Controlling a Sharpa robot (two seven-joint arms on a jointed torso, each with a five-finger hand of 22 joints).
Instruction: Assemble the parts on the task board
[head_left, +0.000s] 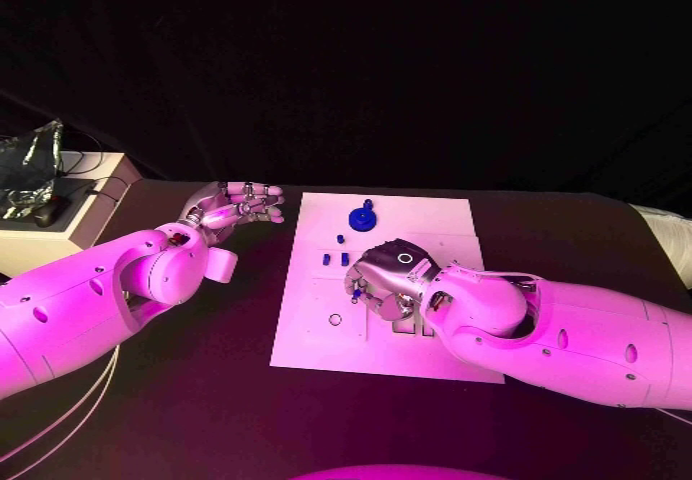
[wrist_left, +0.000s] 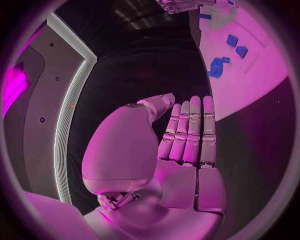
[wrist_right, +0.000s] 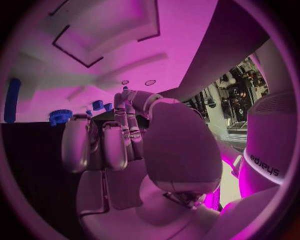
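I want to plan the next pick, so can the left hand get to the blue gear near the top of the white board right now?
Probably yes. The left hand hovers open just off the board's left edge, and only bare board lies between it and the blue gear. The right hand works lower down, clear of that path.

The left hand (wrist_left: 181, 145) hovers off the task board (wrist_left: 250, 70) over the dark bench (wrist_left: 144, 70) — fingers straight and together, holding nothing; blue parts (wrist_left: 219, 66) lie on the board.

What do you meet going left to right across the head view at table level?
Beige box with crumpled foil on top → left hand off the board → white task board → right hand over the board.
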